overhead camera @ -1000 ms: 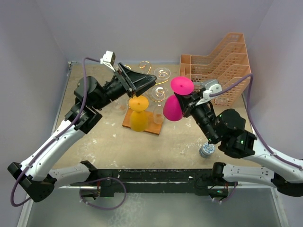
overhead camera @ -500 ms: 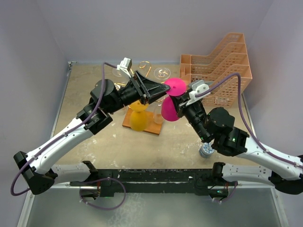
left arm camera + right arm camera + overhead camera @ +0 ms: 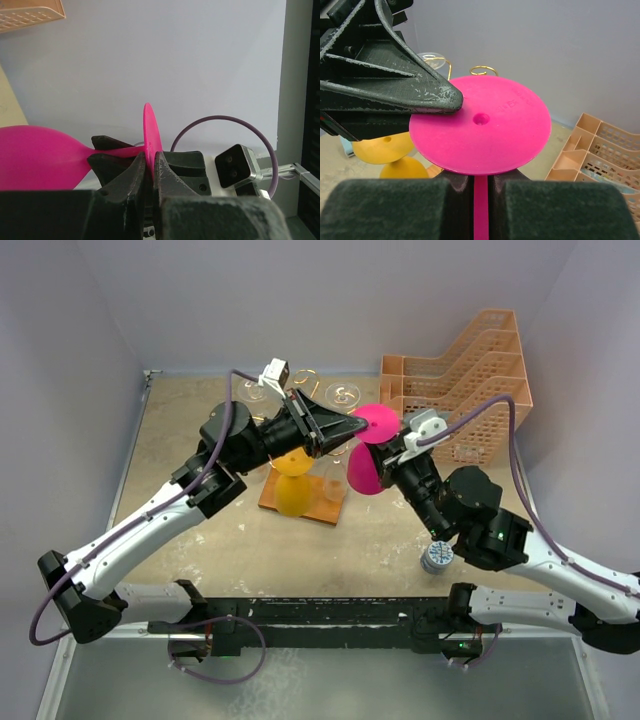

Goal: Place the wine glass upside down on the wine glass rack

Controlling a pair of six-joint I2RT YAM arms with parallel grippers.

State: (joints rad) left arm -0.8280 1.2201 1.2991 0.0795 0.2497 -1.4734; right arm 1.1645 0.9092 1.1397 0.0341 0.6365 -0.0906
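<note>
Showing in wrist views: left tool [image 3: 150, 159] pinches wine glass [image 3: 35, 157] foot, right tool [image 3: 481, 186] clamps stem.

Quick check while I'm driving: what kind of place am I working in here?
Most likely a robot test cell, not a real kitchen. Plain walls box in a scuffed table, and the props look staged: a pink glass, a gold rack and a peach tray stack.
</note>
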